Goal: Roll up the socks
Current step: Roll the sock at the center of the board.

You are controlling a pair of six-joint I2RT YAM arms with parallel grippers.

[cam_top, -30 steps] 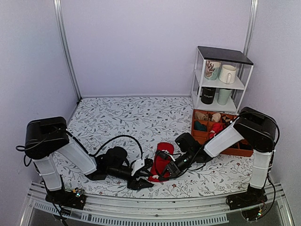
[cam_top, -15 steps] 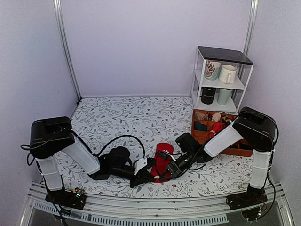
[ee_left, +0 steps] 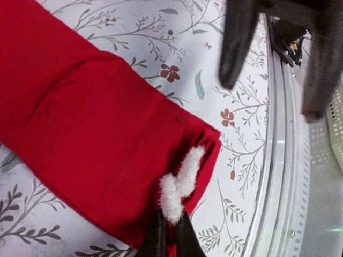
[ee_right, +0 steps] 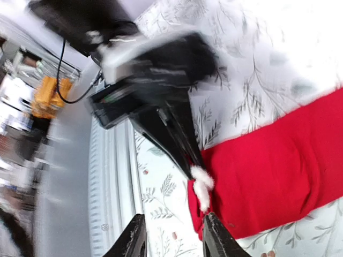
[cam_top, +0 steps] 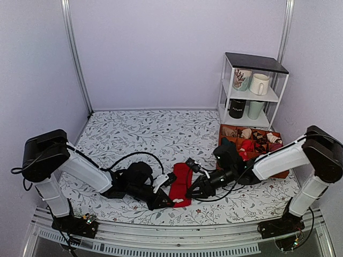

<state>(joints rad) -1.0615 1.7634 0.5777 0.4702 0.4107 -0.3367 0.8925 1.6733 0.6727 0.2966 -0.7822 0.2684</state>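
Two bright red soft fabric socks (cam_top: 181, 184), as far as I can tell laid one on the other, lie flat as a single strip on the leaf-printed tablecloth (cam_top: 139, 134). They sit left of the orange wooden compartment box (cam_top: 222, 138) and closer to the front than it. The black left gripper (ee_left: 169, 235) is at the strip's end farther from the box. Its thin fingers are pinched together on the hem beside the small white fluffy mark (ee_left: 179, 184).

The black right gripper (ee_right: 171, 235), its arm stretched out from the box side, hovers partly open over that same end and holds nothing. The fabric looks light, limp and slightly grippy, so it should sag and fold rather than slide. I'd hold the marked hem through both layers and roll toward the end nearer the box. A shallow pinch might catch one layer only.
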